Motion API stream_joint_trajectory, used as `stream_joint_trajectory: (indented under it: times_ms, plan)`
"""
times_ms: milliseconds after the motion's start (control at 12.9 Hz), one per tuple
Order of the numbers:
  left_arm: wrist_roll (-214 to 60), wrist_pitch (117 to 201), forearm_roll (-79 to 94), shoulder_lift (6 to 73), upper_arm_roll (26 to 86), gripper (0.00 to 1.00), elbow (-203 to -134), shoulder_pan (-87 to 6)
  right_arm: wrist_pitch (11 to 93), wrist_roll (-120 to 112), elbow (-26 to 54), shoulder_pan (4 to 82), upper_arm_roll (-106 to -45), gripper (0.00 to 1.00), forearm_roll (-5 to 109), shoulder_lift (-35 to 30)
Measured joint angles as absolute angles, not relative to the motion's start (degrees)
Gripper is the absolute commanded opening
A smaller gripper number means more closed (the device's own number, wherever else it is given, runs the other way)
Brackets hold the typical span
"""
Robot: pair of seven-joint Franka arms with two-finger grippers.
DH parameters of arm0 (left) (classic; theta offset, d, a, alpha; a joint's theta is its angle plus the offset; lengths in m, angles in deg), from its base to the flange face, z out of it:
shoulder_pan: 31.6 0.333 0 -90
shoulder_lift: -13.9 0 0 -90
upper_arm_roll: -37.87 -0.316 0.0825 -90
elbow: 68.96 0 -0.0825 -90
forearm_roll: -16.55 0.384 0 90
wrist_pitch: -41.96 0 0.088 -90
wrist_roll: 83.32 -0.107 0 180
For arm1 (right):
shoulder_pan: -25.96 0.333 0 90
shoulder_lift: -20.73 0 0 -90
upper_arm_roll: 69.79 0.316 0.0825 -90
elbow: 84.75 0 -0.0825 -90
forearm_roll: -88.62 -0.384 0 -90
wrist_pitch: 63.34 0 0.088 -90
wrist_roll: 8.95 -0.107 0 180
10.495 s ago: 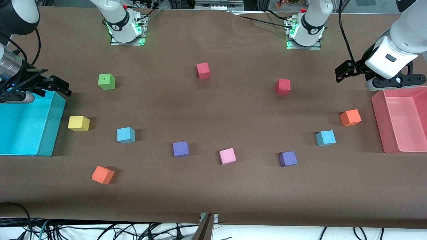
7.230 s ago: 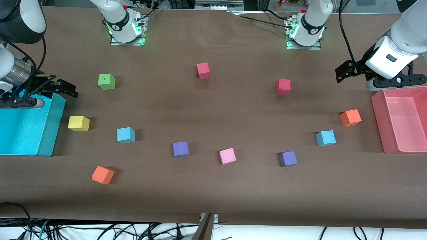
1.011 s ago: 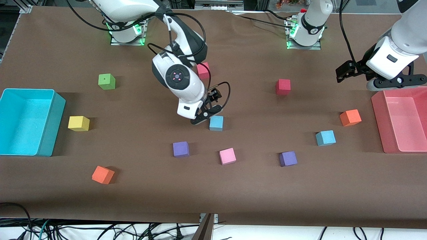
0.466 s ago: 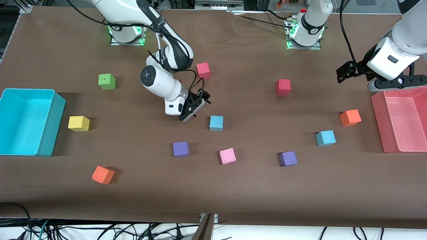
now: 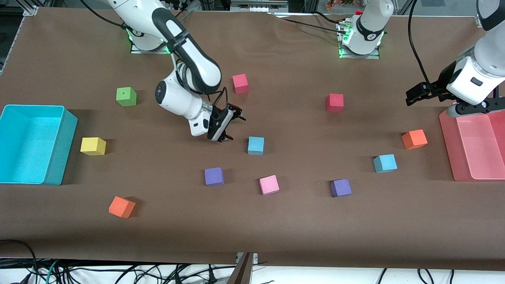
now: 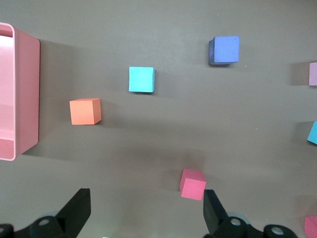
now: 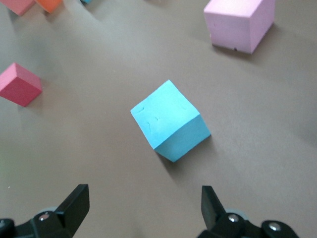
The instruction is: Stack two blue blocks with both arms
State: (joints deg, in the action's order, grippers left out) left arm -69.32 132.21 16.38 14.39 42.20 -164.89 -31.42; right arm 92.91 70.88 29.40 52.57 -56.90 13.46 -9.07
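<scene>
One blue block (image 5: 255, 145) (image 7: 171, 120) rests on the brown table near its middle. My right gripper (image 5: 233, 128) (image 7: 143, 198) hangs open just beside it, toward the right arm's end, touching nothing. The second blue block (image 5: 385, 163) (image 6: 141, 79) sits toward the left arm's end, nearer the front camera than an orange cube (image 5: 414, 139) (image 6: 85, 111). My left gripper (image 5: 412, 96) (image 6: 146, 208) hovers open and empty over the table by the pink bin (image 5: 447, 146) (image 6: 27, 99).
A cyan bin (image 5: 31, 106) stands at the right arm's end. Two purple cubes (image 5: 214, 176) (image 5: 341, 187) and a pink cube (image 5: 269, 184) lie nearer the front camera than the middle blue block. Red (image 5: 334, 102), green (image 5: 126, 96) and yellow (image 5: 93, 146) cubes are scattered around.
My right gripper has drawn back from the middle blue block toward its base, leaving the block on the table. My left gripper has shifted slightly toward the pink bin.
</scene>
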Motion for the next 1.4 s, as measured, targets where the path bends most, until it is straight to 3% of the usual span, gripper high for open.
stream_joint_trajectory:
  times_ms: [311, 466, 700, 1399]
  plan:
    - [-69.3, 135.9, 16.4, 14.8, 42.0, 1.00, -167.6, -31.1, 93.0, 99.6, 29.8, 52.6, -56.8, 1.00, -12.2, -11.5]
    - [-69.3, 141.3, 16.5, 16.3, 42.0, 1.00, -172.6, -30.9, 93.0, 108.7, 29.7, 52.6, -56.7, 1.00, -20.5, -12.7]
    - [-69.4, 147.9, 18.1, 18.8, 41.9, 1.00, -177.6, -30.8, 93.0, 111.7, 29.0, 52.6, -56.6, 1.00, -22.5, -13.0]
    - [-70.9, 153.3, 19.8, 20.8, 41.9, 1.00, -180.4, -30.3, 92.9, 113.6, 24.4, 53.8, -55.9, 1.00, -22.5, -16.6]
